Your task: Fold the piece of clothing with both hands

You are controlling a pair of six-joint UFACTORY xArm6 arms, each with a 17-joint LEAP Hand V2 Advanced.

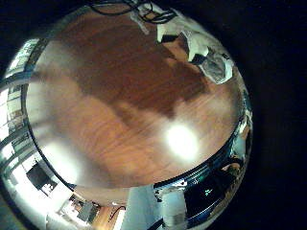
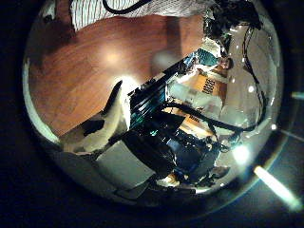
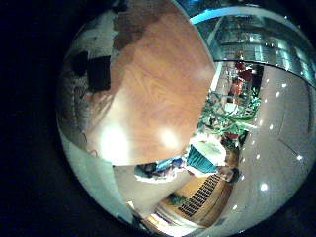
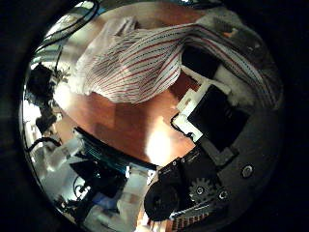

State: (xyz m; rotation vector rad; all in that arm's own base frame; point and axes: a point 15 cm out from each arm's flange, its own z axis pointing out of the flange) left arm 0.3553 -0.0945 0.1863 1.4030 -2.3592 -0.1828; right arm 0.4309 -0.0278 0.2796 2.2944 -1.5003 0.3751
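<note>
A striped piece of clothing (image 4: 145, 63) lies bunched on the wooden table (image 4: 135, 126) and fills much of the right thumb side palm view, so it is close to that palm. My right hand (image 4: 217, 101) reaches its fingers (image 4: 205, 68) to the cloth's edge, and a strip of cloth runs over them. Whether they pinch it is hidden. In the left thumb side palm view the striped clothing (image 2: 142, 9) shows only at the rim, away from my left hand (image 2: 103, 125). The left fingers (image 1: 197, 43) hang relaxed over bare wood with nothing in them.
Bare wooden tabletop (image 1: 125, 105) spreads under the left palm, and the table (image 3: 158, 89) also spreads under the right palm up to its edge. Arm mounts and machinery (image 2: 180, 142) stand past the table edge.
</note>
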